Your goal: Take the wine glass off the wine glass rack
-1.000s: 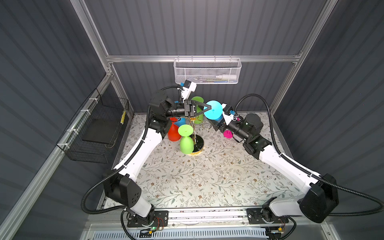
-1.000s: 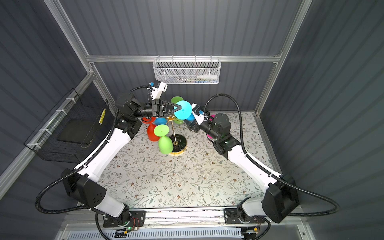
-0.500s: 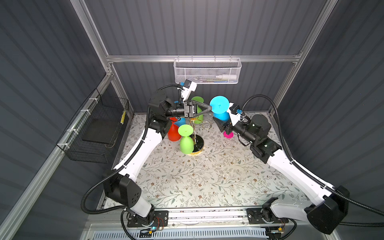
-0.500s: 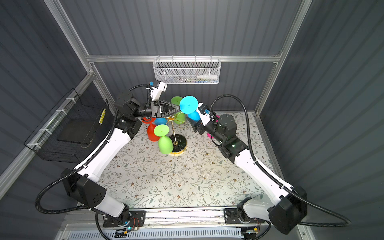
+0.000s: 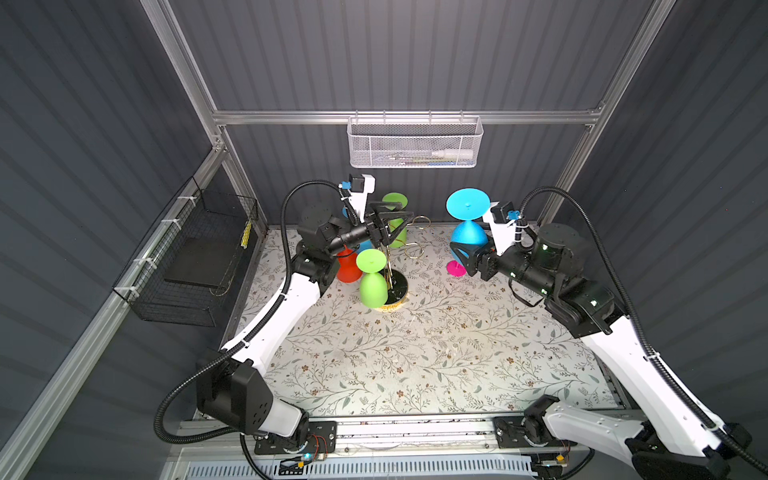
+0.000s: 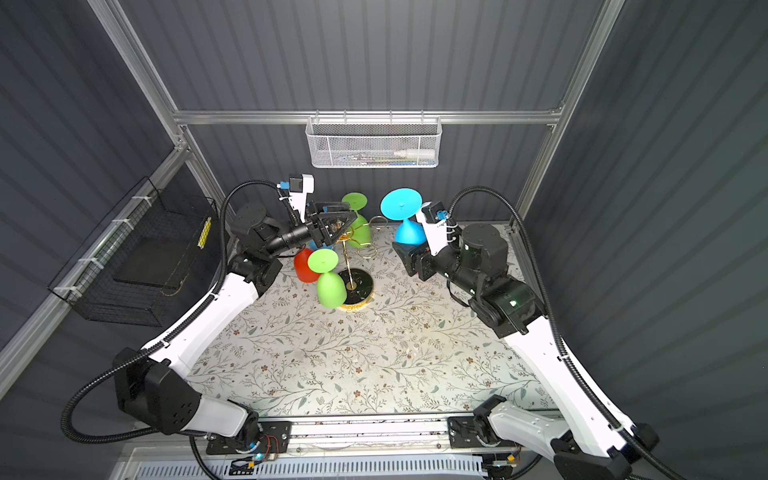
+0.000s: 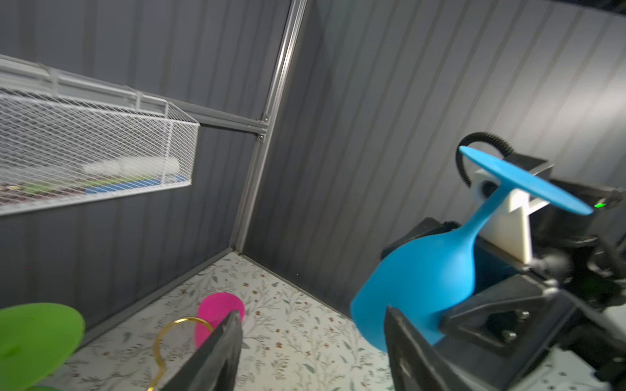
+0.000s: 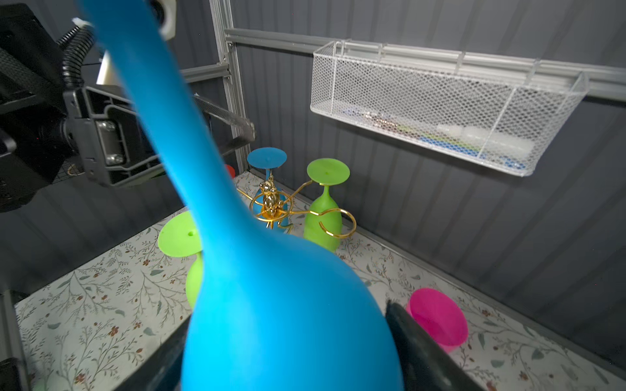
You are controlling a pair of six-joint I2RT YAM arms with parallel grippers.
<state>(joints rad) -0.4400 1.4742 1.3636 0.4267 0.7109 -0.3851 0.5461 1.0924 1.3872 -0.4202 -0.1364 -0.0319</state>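
Holding the blue wine glass (image 5: 468, 236) by its bowl in my right gripper (image 5: 464, 249), right of the wine glass rack (image 6: 363, 284); my left gripper (image 5: 397, 226) gapes empty.

Bare and passable in the lower middle of both top views: counter (image 5: 415, 357). Crowded at upper centre-left: wine glass rack (image 6: 348, 262), hemmed by near green glass (image 5: 372, 286), far green glass (image 5: 397, 232) and red glass (image 5: 348, 268), with the left claw (image 5: 395, 226) spread empty at its loops. Clear lane right of the rack, closed off by the blue wine glass (image 5: 468, 239) clamped in the right claw (image 5: 467, 249); pink glass (image 5: 456, 268) just below. Overhead at top centre, wire basket (image 5: 413, 145).
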